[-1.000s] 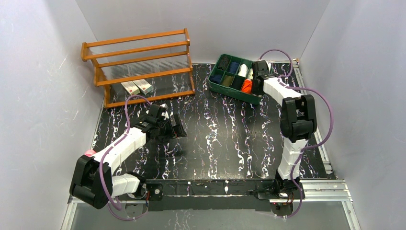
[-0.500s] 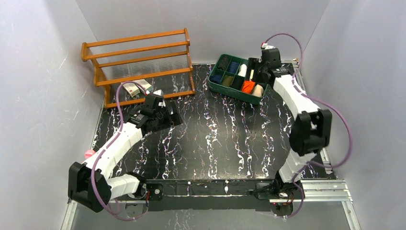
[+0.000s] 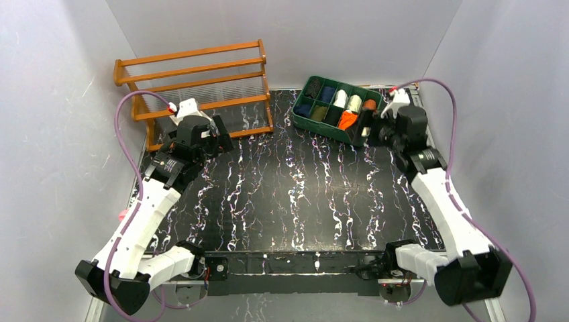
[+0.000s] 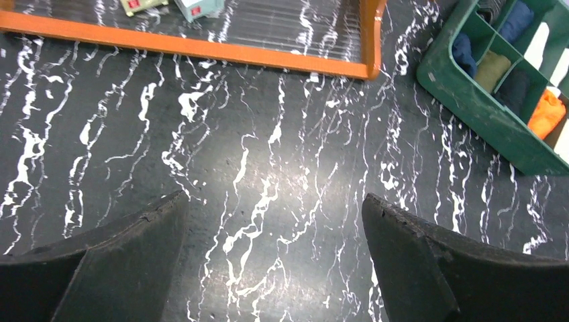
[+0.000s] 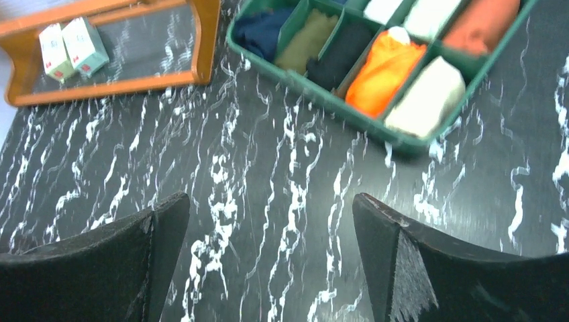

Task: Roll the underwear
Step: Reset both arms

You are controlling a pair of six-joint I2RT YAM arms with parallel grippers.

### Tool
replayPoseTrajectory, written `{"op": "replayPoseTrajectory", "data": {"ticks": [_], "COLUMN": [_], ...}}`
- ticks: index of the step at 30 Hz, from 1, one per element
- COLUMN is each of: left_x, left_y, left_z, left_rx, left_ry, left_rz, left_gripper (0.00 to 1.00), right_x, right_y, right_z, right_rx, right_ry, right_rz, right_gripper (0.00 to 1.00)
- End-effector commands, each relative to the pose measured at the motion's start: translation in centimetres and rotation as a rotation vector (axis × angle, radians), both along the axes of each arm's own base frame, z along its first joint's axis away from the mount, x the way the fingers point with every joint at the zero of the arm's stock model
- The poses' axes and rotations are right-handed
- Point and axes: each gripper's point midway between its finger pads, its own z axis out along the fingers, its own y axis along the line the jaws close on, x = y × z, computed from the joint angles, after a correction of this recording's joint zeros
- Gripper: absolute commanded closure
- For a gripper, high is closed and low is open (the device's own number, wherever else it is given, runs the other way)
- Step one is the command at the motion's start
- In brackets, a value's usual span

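So, both rolled pieces are parked in the green divided tray point(image 5: 315, 94) at the far right of the table. The bright orange underwear point(image 5: 384, 70) sits in a near-row slot, and the beige underwear point(image 5: 425, 98) is in the slot right next to it, at the tray's end. The right gripper point(image 5: 268, 208) hangs over the black marbled tabletop point(image 5: 268, 134) just on the near side of the tray, fingers spread wide with nothing in them. The left gripper point(image 4: 275, 201) is over at the far left by the wooden rack point(image 4: 201, 50), also wide apart and empty. Two small boxes point(image 5: 70, 47) lie on the rack's bottom shelf.
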Motion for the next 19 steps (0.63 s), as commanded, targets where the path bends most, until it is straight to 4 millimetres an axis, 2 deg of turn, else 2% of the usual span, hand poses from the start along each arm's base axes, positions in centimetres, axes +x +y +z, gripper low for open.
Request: {"op": "replayPoseTrajectory", "data": {"ticks": [1,7,13,19], "left_x": [-0.2,-0.4,-0.3,-0.3], "left_y": [2.2,2.7,3.1,2.9], "left_z": [0.8,0.5,1.1,0.2], "left_rx": [0.068,0.066,0.076,0.088], "left_ry": [-0.009,0.003,-0.009,0.016], "left_rz": [0.086,0.132,0.146,0.139], "left_gripper": [0.02,0.02,0.02,0.02], "right_x": [-3.0,-2.7,-1.6,-1.7], "right_y": [-0.8,-1.9,-2.5,-2.3], "right_z": [0.4,-1.3,-0.1,1.0], "right_rx": [0.021,-0.022,-0.045,-0.036], "right_ry": [-0.008,0.128,0.084,0.034], "right_rz": [-0.019,-0.093,-0.127,-0.105], "right_gripper": [0.01,0.01,0.01,0.01]}}
